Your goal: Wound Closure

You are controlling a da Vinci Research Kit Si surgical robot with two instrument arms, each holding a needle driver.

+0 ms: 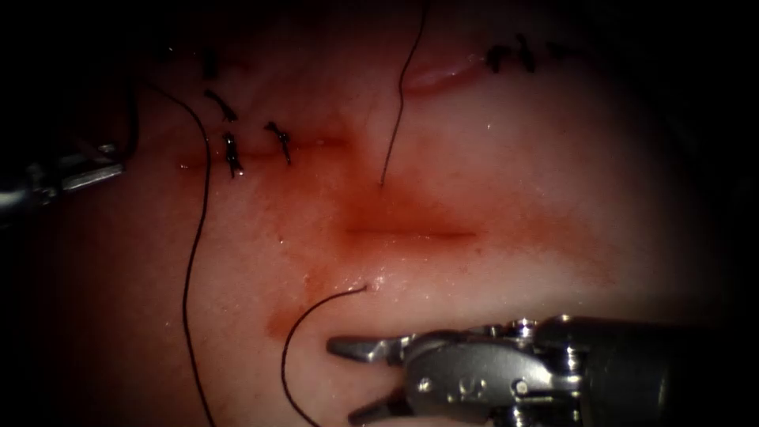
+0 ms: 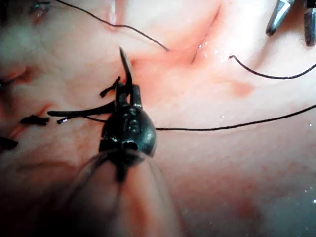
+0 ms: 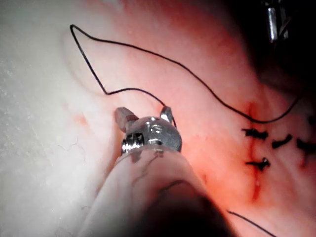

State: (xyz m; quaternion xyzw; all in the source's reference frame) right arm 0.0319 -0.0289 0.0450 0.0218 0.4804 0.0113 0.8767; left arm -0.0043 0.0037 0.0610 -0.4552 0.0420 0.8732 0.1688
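Left tool [image 1: 111, 168] gripping thread [image 1: 194, 261], right tool [image 1: 352, 378] agape, empty

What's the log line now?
left tool: holds needle mid-curve, outside tissue, left of cut | right tool: open, empty | thread: through tissue

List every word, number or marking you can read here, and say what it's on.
Engraved marks on the right arm's silver needle driver, open and empty: too blurred to read.
Marks on the left arm's dark needle driver, holding the curved needle off the pale tissue: unreadable.
No other text.
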